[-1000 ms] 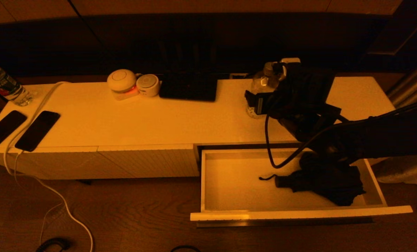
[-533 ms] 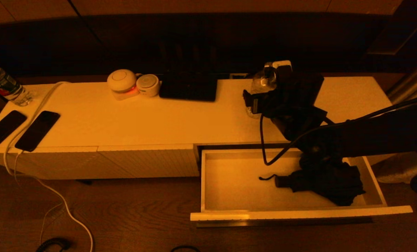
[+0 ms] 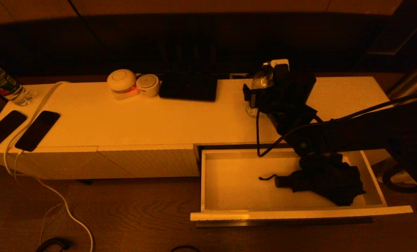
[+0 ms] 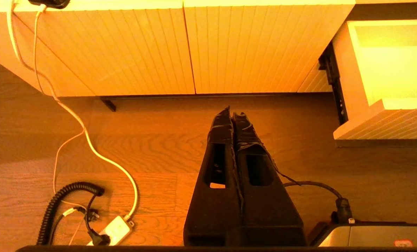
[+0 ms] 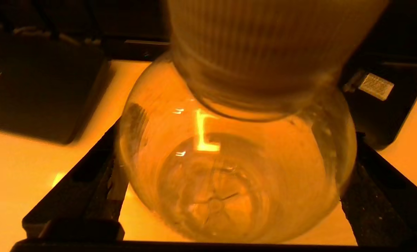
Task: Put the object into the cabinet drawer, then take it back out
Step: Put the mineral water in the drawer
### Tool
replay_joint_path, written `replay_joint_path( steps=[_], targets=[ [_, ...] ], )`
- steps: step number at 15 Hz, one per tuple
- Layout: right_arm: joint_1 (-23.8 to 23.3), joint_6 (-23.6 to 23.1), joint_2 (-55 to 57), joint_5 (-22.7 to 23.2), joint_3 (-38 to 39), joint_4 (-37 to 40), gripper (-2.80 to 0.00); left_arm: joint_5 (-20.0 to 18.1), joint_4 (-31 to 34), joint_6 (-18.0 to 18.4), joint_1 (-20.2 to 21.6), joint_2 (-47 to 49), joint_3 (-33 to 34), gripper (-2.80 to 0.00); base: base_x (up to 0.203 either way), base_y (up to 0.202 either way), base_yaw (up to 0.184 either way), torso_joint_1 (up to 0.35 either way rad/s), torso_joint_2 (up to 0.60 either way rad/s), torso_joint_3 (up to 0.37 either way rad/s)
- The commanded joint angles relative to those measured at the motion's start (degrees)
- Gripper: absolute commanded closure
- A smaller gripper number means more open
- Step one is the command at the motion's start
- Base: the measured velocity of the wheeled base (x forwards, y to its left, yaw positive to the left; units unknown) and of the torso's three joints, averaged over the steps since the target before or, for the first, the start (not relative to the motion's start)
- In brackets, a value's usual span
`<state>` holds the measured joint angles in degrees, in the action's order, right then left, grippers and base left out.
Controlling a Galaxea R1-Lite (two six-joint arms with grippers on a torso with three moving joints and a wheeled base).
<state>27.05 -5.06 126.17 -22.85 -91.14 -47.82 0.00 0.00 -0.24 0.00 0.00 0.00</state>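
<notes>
Largest before us is the long white cabinet, its worktop (image 3: pixel 159 122) bare along the front edge except at the left end. Under the right half of that edge the wide, shallow white cabinet drawer (image 3: pixel 299 212) stands pulled fully out, and a dark folded fabric umbrella (image 3: pixel 324 182) lies in its right part.

Near the worktop's back edge, towards the right end, stands a clear, round-shouldered plastic bottle (image 3: pixel 261 84) with a ribbed cap. The right pincer (image 5: pixel 236 140) is spread wide with one finger on either side of the bottle's body, not closed on it. We cannot tell whether the pads touch it.

We judge the bottle light, smooth and thin-walled, so it may slip or dent. We would take it on the body just below the shoulder, with modest pressure.

The left pincer (image 4: pixel 232 113) hangs parked over the wooden floor before the cabinet, fingers pressed together.
</notes>
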Motion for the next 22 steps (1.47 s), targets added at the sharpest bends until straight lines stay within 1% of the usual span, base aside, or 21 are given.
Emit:
replay_joint_path(
  steps=[1,6,7,13,16,18,20,22],
  targets=[
    [-0.78,-0.12,0.84,-0.09,-1.13,-0.25,-2.8,0.0,0.0,-0.02,0.0,0.0,0.0,0.0,0.0,0.0,0.0,0.0,0.0,0.0],
    [-1.04,-0.04,2.39,-0.27,-2.94,-0.08,-2.8,0.0,0.0,-0.02,0.0,0.0,0.0,0.0,0.0,0.0,0.0,0.0,0.0,0.0],
    [-1.04,-0.02,2.51,-0.64,-2.99,0.03,0.0,0.0,0.0,-0.02,0.0,0.0,0.0,0.0,0.0,0.0,0.0,0.0,0.0,0.0],
    [-0.52,0.42,1.98,-0.71,-2.38,0.52,0.0,0.0,0.0,-0.02,0.0,0.0,0.0,0.0,0.0,0.0,0.0,0.0,0.0,0.0],
    [-0.48,0.18,0.7,-0.71,-0.9,0.56,0.0,0.0,0.0,-0.02,0.0,0.0,0.0,0.0,0.0,0.0,0.0,0.0,0.0,0.0],
    [-0.33,-0.33,-2.5,-0.5,2.28,1.65,0.0,0.0,0.0,-0.02,0.0,0.0,0.0,0.0,0.0,0.0,0.0,0.0,0.0,0.0],
    [-0.15,-0.61,-5.35,0.33,5.12,4.29,0.0,0.0,0.0,-0.02,0.0,0.0,0.0,0.0,0.0,0.0,0.0,0.0,0.0,0.0],
    [0.21,-0.97,-14.07,3.49,10.36,9.55,0.0,0.0,0.0,-0.02,0.0,0.0,0.0,0.0,0.0,0.0,0.0,0.0,0.0,0.0]
  ],
)
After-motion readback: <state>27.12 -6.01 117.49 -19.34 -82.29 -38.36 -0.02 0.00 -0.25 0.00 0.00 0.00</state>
